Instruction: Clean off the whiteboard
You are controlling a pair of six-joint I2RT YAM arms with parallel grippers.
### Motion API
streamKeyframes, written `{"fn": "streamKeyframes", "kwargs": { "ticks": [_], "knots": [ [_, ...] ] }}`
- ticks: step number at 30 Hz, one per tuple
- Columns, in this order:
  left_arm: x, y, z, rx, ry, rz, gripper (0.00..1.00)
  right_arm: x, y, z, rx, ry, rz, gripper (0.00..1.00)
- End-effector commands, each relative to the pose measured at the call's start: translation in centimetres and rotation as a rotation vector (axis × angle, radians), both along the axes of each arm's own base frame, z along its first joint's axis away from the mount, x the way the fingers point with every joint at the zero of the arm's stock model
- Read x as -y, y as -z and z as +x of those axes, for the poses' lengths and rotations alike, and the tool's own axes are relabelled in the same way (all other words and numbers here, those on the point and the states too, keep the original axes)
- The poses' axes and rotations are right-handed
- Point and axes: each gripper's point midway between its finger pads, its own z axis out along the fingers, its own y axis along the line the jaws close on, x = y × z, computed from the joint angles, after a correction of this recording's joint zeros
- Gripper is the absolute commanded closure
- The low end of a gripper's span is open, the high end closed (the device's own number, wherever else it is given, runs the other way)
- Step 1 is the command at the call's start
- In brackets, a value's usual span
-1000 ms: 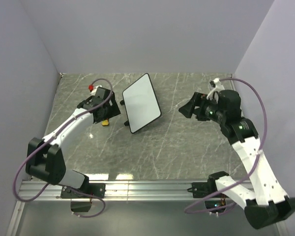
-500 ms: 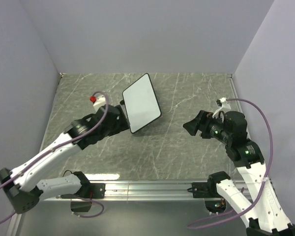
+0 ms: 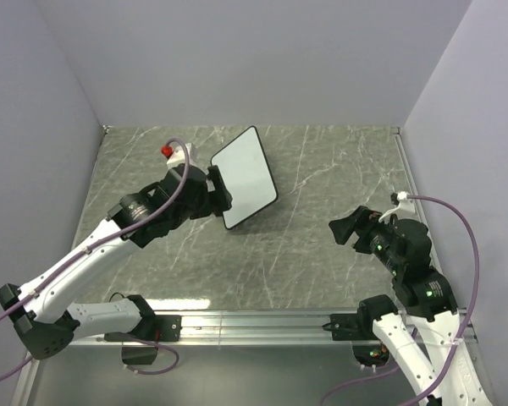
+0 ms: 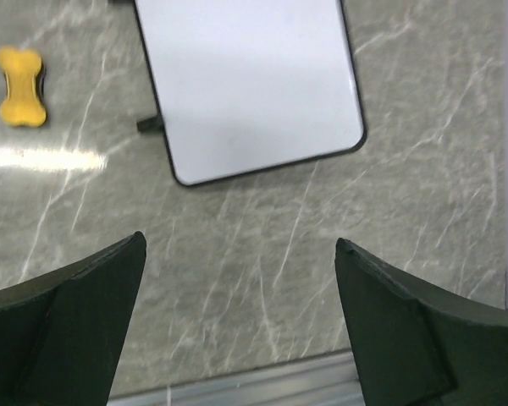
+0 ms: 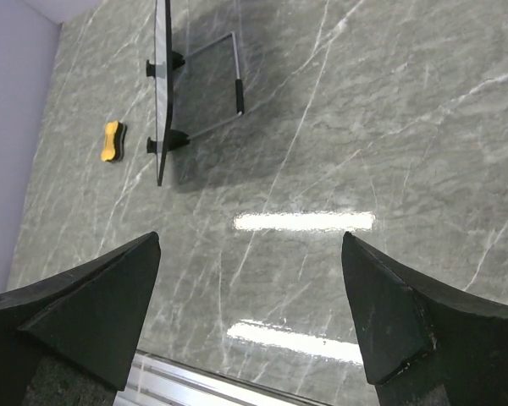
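My left gripper [image 4: 239,254] is hanging wide open and empty, much nearer the board than my open right gripper [image 5: 251,245]. Just past it the whiteboard [image 4: 250,80] is leaning up, looking clean, its long side running away from me. The yellow eraser [image 4: 22,86] is lying beside it.

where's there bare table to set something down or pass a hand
Bare table runs from the whiteboard across to the right claw, and between the board and the front rail. Crowded: the board's left side, with the left claw and the yellow eraser.
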Motion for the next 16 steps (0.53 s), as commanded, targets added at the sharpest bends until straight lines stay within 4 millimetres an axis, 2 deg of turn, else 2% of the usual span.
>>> {"fn": "streamKeyframes", "kwargs": {
  "ticks": [1, 2, 3, 6, 9, 13, 16],
  "knots": [
    [-0.2, -5.1, 1.6, 0.196, 0.015, -0.016, 0.01, -0.2, -2.0, 0.7, 0.102, -0.014, 0.007, 0.05],
    [-0.5, -5.1, 1.9, 0.225, 0.006, -0.009, 0.01, -0.1, -2.2, 0.8, 0.107, -0.008, 0.002, 0.05],
    [-0.7, -6.9, 2.5, 0.295, -0.013, -0.049, 0.01, 0.0, -2.4, 0.8, 0.108, -0.005, -0.002, 0.05],
    [-1.8, -7.4, 4.0, 0.346, -0.062, -0.015, 0.01, -0.5, -2.1, 1.7, 0.092, -0.032, -0.023, 0.05],
    [-2.3, -6.1, 4.9, 0.328, -0.078, 0.065, 0.00, -0.9, -1.8, 2.7, 0.076, -0.041, -0.027, 0.05],
    [-1.9, -5.0, 5.4, 0.313, -0.028, 0.127, 0.01, -1.4, -2.7, 3.8, 0.079, -0.052, -0.021, 0.05],
    [-2.4, -4.9, 6.1, 0.320, -0.056, 0.162, 0.01, -1.4, -2.3, 4.8, 0.056, -0.020, -0.010, 0.00]
  ]
}}
